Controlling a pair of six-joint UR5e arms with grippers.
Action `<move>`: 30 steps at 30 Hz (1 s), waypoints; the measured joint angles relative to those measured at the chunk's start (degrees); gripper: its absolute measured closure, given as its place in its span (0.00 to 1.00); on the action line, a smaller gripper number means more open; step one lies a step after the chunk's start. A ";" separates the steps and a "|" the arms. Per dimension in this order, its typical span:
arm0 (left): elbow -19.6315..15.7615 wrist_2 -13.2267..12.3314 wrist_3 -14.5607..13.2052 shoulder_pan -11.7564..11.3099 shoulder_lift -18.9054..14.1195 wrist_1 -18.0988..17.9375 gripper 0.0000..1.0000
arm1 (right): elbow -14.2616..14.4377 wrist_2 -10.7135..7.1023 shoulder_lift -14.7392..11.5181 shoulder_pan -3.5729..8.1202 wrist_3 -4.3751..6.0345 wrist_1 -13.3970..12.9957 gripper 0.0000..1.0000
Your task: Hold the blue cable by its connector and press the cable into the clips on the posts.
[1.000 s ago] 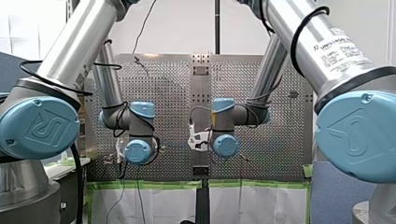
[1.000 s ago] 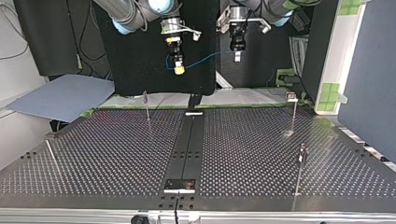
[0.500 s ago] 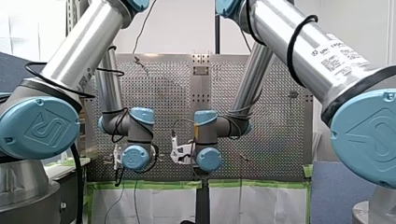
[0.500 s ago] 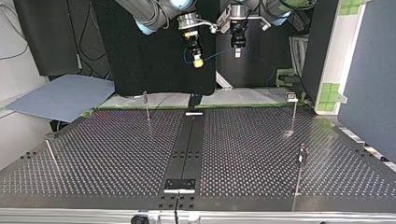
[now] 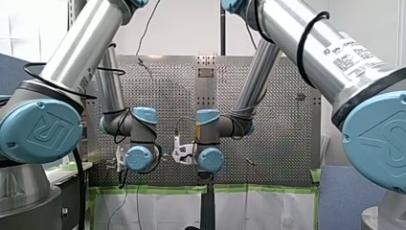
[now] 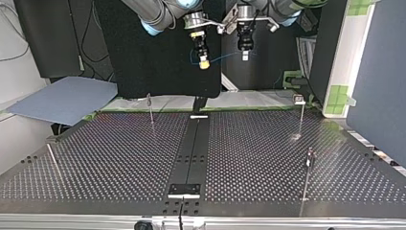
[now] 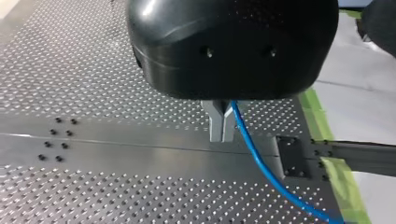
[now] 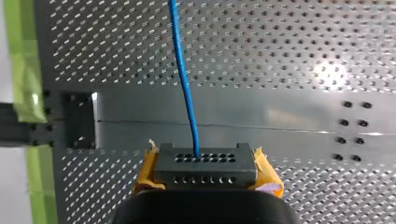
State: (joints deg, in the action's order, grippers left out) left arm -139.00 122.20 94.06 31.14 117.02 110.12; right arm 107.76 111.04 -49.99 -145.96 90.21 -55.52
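The thin blue cable (image 6: 221, 58) hangs in a short span between my two grippers, high above the table's far edge. My right gripper (image 6: 204, 62) has yellow pads (image 8: 267, 173) shut on the dark grey connector block (image 8: 205, 164), and the cable (image 8: 183, 79) runs straight out ahead of it. My left gripper (image 6: 244, 55) has its metal fingers (image 7: 215, 122) shut on the blue cable (image 7: 266, 170), which trails away beside them. Thin posts stand on the table: one (image 6: 150, 108) at the back left, one with a clip (image 6: 299, 99) at the back right, one (image 6: 308, 173) nearer right.
The perforated table (image 6: 110, 158) has a dark centre strip (image 6: 191, 153). A slanted rod (image 6: 53, 160) stands near the top view's left edge. A blue-grey sheet (image 6: 62, 99) lies beyond the table's back left corner. Green tape (image 7: 345, 186) marks the table's edge.
My right gripper has swung with the connector towards my left gripper, to the right in the top view, so the cable span between them is shorter. My left gripper barely moved.
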 joint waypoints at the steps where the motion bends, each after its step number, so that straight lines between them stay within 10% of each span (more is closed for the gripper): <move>1: 0.04 0.05 0.55 -0.18 -0.64 0.55 0.98 | -0.01 -0.32 -0.47 0.00 0.32 0.10 1.00; 30: 9.81 6.96 3.76 -1.93 -15.12 14.95 0.98 | -7.46 -4.67 -15.31 5.65 2.10 11.69 1.00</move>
State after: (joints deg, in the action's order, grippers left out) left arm -129.19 129.16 97.83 29.21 101.90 125.07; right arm 100.30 106.37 -65.30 -140.31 92.32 -43.84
